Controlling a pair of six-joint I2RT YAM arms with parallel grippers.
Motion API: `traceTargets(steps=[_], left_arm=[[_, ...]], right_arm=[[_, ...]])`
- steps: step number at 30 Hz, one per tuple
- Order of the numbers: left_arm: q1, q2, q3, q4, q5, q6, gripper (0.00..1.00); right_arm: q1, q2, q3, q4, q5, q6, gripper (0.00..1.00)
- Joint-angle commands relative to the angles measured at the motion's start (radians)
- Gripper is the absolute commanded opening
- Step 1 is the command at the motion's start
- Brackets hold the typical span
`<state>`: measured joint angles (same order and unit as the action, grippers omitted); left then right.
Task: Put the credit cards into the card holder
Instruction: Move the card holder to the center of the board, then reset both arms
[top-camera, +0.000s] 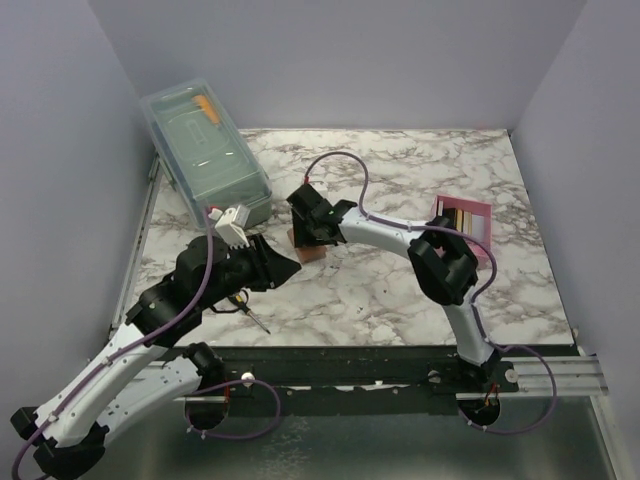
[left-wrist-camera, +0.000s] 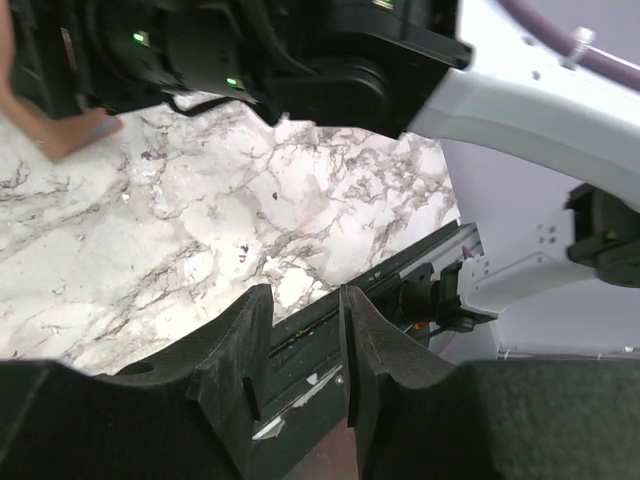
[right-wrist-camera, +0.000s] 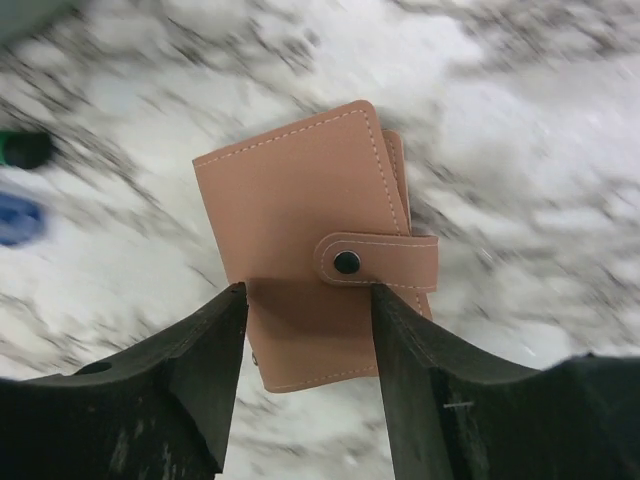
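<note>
The card holder (right-wrist-camera: 300, 230) is a tan-brown wallet lying closed on the marble, its snap strap (right-wrist-camera: 378, 262) fastened. My right gripper (right-wrist-camera: 308, 290) is open just above it, both fingers over its face and neither touching it. From above, the right gripper (top-camera: 310, 228) covers most of the card holder (top-camera: 306, 251). The credit cards (top-camera: 461, 217) stand in a pink slotted tray (top-camera: 482, 238) at the right; dark and tan edges show. My left gripper (left-wrist-camera: 303, 292) is slightly open and empty. It hovers left of the holder (top-camera: 284, 267), and a corner of the holder (left-wrist-camera: 68, 132) shows in its view.
A clear lidded plastic box (top-camera: 205, 150) stands at the back left, close to the card holder. A small pen-like tool (top-camera: 252, 315) lies by the left arm near the table's front edge. Blurred blue (right-wrist-camera: 18, 218) and green (right-wrist-camera: 25, 150) objects lie left of the holder.
</note>
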<state>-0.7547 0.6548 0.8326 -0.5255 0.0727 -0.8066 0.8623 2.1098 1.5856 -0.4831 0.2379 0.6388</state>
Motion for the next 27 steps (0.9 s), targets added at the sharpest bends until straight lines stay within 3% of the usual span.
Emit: traceTargets(steps=[1, 4, 7, 15, 21, 27], left_arm=[[-0.001, -0.026, 0.061, -0.112, -0.064, 0.004, 0.39], [-0.001, -0.037, 0.097, -0.142, -0.092, 0.012, 0.39], [0.0, -0.045, 0.138, -0.159, -0.129, 0.027, 0.4], [0.0, 0.001, 0.337, -0.155, -0.232, 0.145, 0.52], [0.0, 0.043, 0.51, -0.109, -0.342, 0.296, 0.78], [-0.001, 0.062, 0.587, -0.019, -0.384, 0.395, 0.99]], right_arm=[[0.004, 0.129, 0.192, 0.016, -0.083, 0.0, 0.6], [0.004, 0.1, 0.233, -0.046, -0.053, -0.029, 0.81], [0.004, -0.021, 0.166, -0.037, -0.01, -0.084, 0.91], [0.004, -0.495, 0.058, -0.122, 0.036, -0.275, 1.0], [0.004, -0.884, 0.025, -0.037, 0.038, -0.419, 1.0], [0.004, -1.057, 0.047, 0.002, 0.084, -0.532, 1.0]])
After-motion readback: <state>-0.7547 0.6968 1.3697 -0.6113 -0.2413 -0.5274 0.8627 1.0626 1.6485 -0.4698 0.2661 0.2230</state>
